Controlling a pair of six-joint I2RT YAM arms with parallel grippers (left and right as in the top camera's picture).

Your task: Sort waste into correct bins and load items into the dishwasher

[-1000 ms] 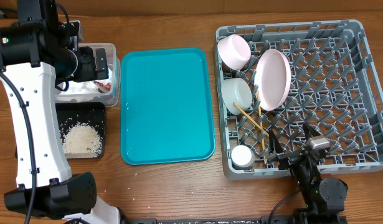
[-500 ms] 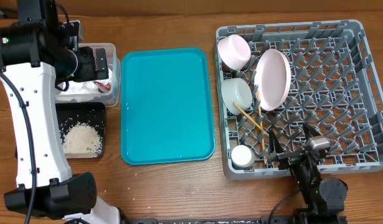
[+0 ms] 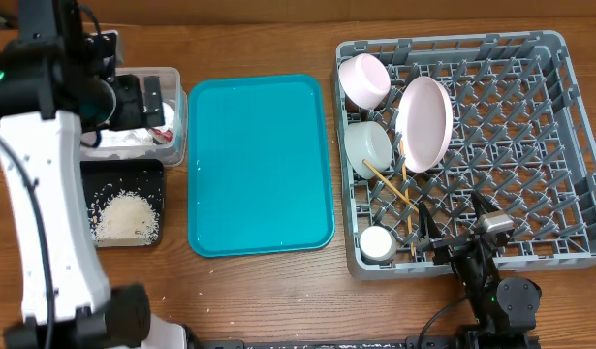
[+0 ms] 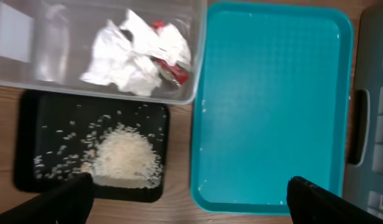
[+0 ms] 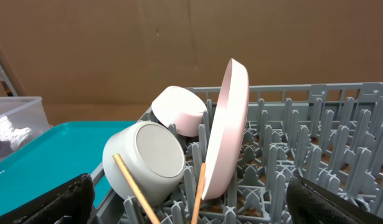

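Observation:
Crumpled white paper with red marks [image 4: 138, 53] lies in the clear tub [image 3: 176, 107]. Loose rice [image 4: 126, 155] is heaped in the black tray [image 3: 154, 173]. The grey dish rack [image 3: 569, 116] holds the white plate [image 3: 423, 121] on edge, two pale bowls [image 3: 363, 79] [image 3: 368, 145], the small cup [image 3: 379, 244] and two chopsticks [image 3: 390, 184]. My left gripper [image 4: 191, 202] is open and empty, high above the tub and black tray. My right gripper [image 5: 191, 202] is open and empty at the rack's near edge, facing the plate [image 5: 231, 124] and the bowls [image 5: 151, 158].
A large teal tray [image 3: 259, 165] lies between the bins and the rack, with a few rice grains near its near-left corner in the left wrist view [image 4: 272, 106]. The left arm's white body [image 3: 46, 213] stands along the table's left side.
The left arm has shifted a little to the left over the bins. The right arm and the items in the rack have not moved.

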